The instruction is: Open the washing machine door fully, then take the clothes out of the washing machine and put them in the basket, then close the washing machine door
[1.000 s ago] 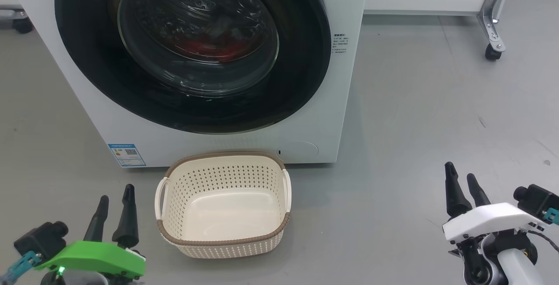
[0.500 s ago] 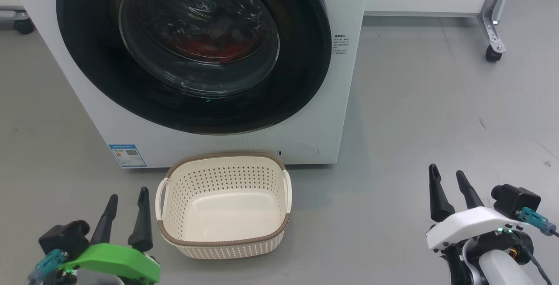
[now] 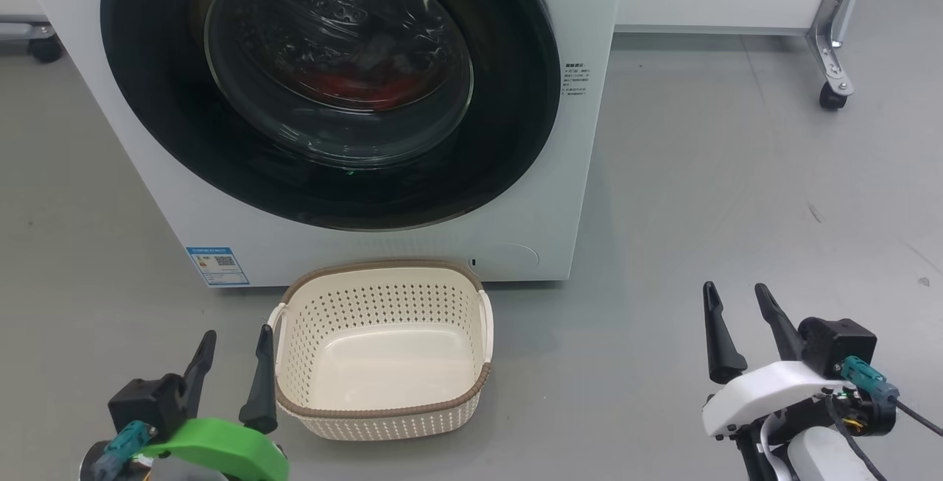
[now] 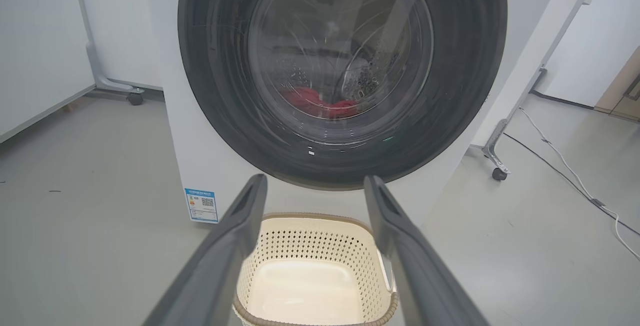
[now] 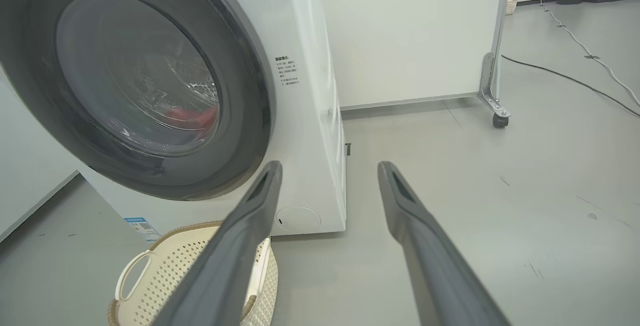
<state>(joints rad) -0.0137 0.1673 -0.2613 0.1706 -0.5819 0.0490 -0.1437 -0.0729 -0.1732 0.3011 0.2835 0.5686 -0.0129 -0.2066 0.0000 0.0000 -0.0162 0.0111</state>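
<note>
crept inward since a second ago: left tool [image 3: 237, 334] just beside the basket [image 3: 383, 415], right tool [image 3: 735, 288] over floor, both spread, empty. washing machine door [image 3: 516, 98] shut; probably heavy, stiff, slick, so take by the ring's edge. clothes [image 4: 320, 104] soft, light, behind glass, plainest from left wrist; ring's edge plainest from right wrist.

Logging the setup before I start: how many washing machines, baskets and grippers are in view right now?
washing machine: 1
basket: 1
grippers: 2 (left gripper, right gripper)
Total: 4
</note>
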